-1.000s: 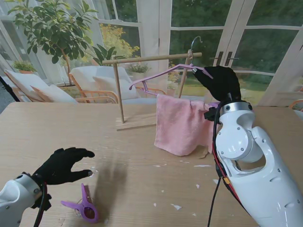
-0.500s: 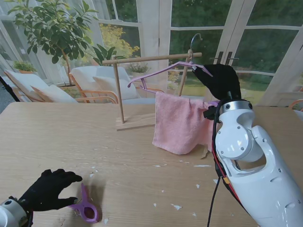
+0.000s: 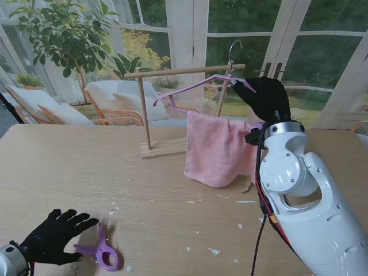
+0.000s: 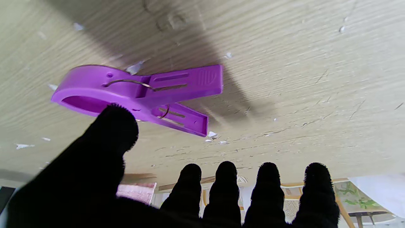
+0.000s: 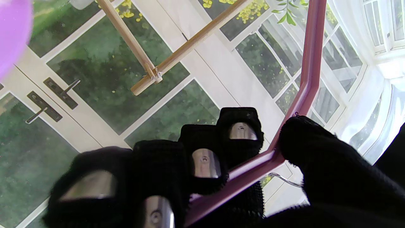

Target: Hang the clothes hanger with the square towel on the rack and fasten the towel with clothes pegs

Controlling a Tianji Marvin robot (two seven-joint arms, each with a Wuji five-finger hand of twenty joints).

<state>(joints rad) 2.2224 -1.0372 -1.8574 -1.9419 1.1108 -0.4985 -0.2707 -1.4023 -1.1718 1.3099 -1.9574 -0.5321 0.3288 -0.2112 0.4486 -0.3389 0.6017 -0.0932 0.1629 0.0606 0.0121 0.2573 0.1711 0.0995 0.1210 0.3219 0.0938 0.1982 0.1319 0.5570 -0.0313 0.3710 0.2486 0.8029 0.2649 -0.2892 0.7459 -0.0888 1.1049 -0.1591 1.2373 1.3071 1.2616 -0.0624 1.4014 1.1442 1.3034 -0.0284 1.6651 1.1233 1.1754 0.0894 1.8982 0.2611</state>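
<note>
Lying flat just ahead of the spread, empty left hand (image 3: 49, 236): clothes peg (image 3: 101, 251), judged light, rigid, sprung; best pinched at its splayed handles. Clothes hanger (image 3: 198, 86), thin and stiff, is gripped by right hand (image 3: 265, 96) beside the rack (image 3: 183, 71); towel (image 3: 215, 148), soft, is draped beneath.

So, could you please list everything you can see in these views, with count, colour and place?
rack: one, light wood, far side of the table.
hanger: one, purple, hook by the rack's right end, held at its right end.
towel: one, pink, draped over the hanger.
pegs: two, purple, one flat on the table, near left, one at the towel by the right hand.
table: one, pale wood, strewn with small white scraps.
left hand: black glove, fingers spread beside the peg on the table.
right hand: black glove, closed on the hanger.
</note>
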